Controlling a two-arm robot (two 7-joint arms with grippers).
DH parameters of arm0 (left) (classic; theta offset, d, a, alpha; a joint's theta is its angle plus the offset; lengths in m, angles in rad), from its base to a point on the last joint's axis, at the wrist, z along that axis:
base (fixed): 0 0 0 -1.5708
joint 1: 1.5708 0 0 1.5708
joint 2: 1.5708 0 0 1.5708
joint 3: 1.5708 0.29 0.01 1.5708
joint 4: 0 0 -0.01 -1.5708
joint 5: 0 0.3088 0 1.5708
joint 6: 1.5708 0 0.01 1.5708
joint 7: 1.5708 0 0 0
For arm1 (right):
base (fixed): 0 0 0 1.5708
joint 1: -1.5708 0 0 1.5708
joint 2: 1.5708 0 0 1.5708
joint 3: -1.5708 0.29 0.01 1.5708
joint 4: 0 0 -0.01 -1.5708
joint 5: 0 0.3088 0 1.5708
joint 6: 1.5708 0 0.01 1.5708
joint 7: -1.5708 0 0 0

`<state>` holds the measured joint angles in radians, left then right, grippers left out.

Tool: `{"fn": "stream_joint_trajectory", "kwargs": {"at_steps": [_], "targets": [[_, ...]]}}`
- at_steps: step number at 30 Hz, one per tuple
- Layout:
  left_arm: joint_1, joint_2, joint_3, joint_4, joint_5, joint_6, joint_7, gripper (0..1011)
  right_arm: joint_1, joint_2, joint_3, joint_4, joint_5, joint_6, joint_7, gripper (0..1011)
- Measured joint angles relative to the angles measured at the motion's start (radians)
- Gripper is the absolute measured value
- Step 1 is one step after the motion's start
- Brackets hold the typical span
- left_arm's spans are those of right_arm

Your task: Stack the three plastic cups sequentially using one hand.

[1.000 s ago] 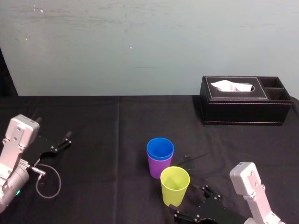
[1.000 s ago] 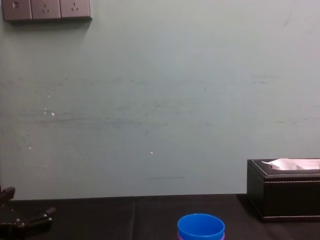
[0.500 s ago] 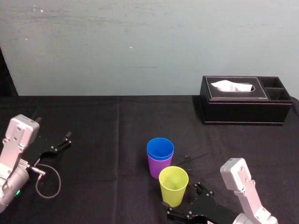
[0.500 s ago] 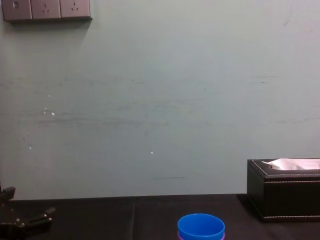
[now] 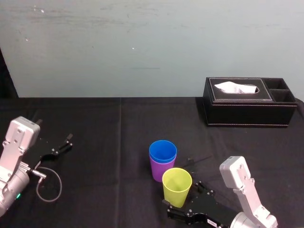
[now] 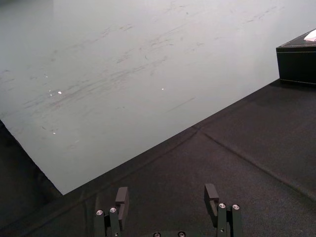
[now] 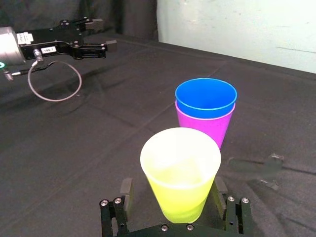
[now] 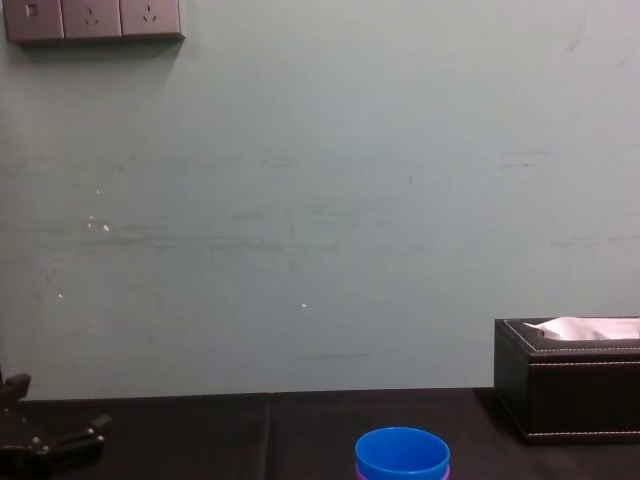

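Right gripper (image 7: 173, 187) straddles yellow-green cup (image 7: 180, 170) low on wall; likely light, slick, squashable; left gripper (image 6: 167, 193) parked, spread

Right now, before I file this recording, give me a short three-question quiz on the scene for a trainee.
1. True or false: the blue cup is nested inside the purple cup.
2. Short answer: the left tool rests low over the table's left side. Is it open or shut?
3. Which tool is at the base of the yellow-green cup? A) the left tool B) the right tool C) neither

Key: 1 true; 2 open; 3 B.
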<state>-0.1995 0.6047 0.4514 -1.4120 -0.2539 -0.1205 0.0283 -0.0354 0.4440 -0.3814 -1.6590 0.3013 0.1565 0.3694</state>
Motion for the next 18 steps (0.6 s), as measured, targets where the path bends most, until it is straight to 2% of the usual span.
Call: {"fn": "stream_joint_trajectory", "kwargs": {"at_steps": [18], "targets": [[0.0,0.0,0.0,0.0,0.0,0.0,0.0,1000,0.021,-0.031,0.003,0.027,-0.002,0.007,-0.013,1004]]}}
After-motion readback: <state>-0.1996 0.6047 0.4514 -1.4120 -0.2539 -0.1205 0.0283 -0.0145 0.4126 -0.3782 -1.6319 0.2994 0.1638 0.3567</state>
